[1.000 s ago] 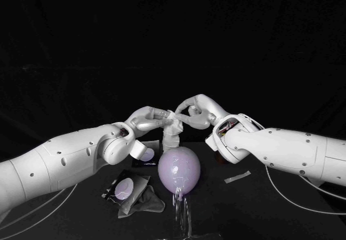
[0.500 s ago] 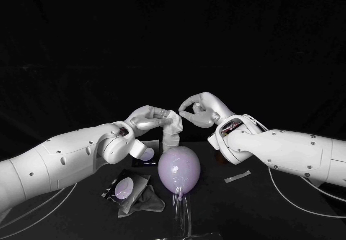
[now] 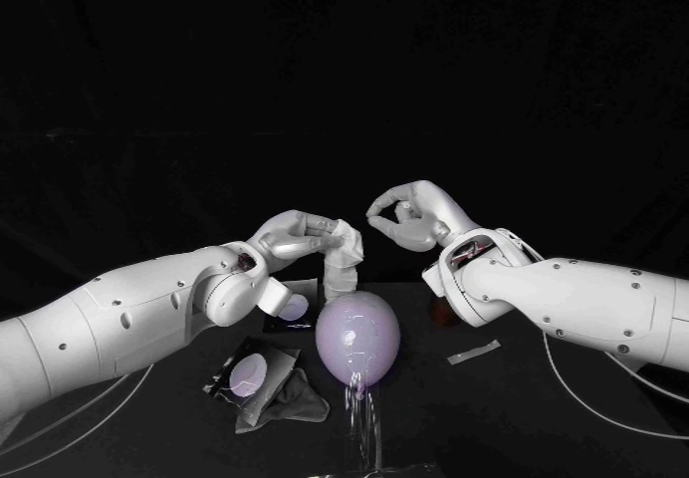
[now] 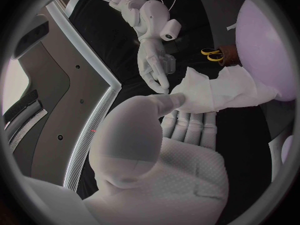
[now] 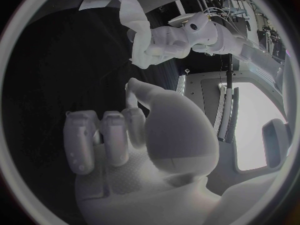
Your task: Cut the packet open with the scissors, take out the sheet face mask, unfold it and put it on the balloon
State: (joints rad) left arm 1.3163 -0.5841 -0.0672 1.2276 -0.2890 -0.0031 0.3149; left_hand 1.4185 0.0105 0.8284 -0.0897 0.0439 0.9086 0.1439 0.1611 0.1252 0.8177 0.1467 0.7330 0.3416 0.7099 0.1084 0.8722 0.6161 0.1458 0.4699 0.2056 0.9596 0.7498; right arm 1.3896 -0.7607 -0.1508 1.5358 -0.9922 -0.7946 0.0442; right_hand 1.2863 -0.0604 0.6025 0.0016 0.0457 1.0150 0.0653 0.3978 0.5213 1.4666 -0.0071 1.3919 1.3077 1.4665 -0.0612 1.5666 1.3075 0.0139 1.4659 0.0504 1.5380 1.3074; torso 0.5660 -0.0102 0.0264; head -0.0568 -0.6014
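Sheet mask [image 3: 342,263] dangling over balloon [image 3: 356,341]
Left hand [image 3: 295,237] pinches its top, the loose end hanging right at the balloon on the table [image 3: 560,428]. Right hand [image 3: 409,216] is close by, fingers curled, empty.

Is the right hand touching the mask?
Apart. The head view shows dark space between the right hand and the mask, which the left hand holds.

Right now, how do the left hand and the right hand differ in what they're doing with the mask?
The left hand grips the top of the sheet mask, which hangs down toward the balloon; the right hand holds nothing. The left hand touches the mask; the right hand is apart from it, fingers curled in. Both hover at like height, facing each other.
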